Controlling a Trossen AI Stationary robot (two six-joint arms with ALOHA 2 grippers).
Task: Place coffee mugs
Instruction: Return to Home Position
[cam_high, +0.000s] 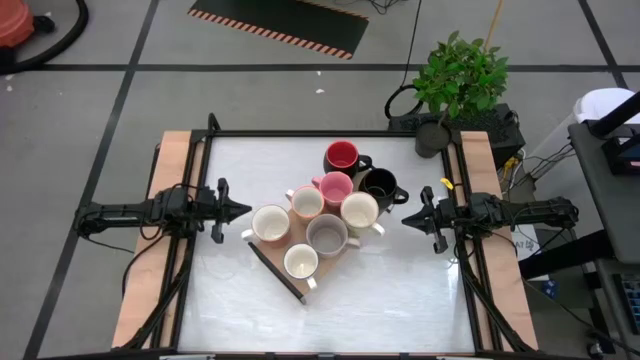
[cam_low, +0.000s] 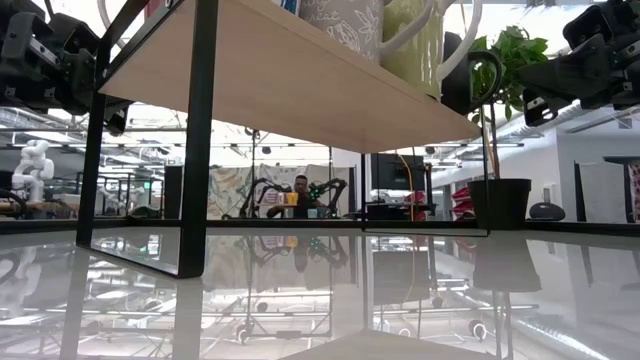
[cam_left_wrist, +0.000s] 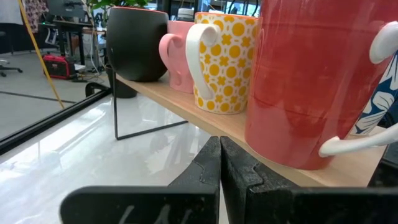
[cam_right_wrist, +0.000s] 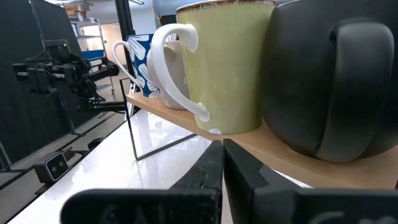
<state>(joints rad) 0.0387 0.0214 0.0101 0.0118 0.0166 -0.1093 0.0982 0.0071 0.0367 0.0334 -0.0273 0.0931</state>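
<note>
Several mugs stand clustered on a raised wooden shelf (cam_high: 290, 240) with black metal legs at the table's middle. Among them are a red-inside dark mug (cam_high: 342, 157), a black mug (cam_high: 378, 184), a pink mug (cam_high: 335, 188), a grey mug (cam_high: 326, 236) and cream-inside mugs (cam_high: 271, 224). My left gripper (cam_high: 243, 210) is shut and hovers level just left of the shelf. Its wrist view shows a red mug (cam_left_wrist: 311, 81), a yellow-flowered mug (cam_left_wrist: 224, 62) and the pink mug (cam_left_wrist: 177, 56) close ahead. My right gripper (cam_high: 405, 220) is shut, just right of the shelf, facing a pale green mug (cam_right_wrist: 230, 68) and the black mug (cam_right_wrist: 336, 81).
A green plant in a black pot (cam_high: 455, 90) stands at the table's far right corner. Black frame rails and wooden strips (cam_high: 140, 290) border the glossy white table. The shelf's legs (cam_low: 198, 140) stand on the table. A person (cam_low: 300, 190) sits far off in the room.
</note>
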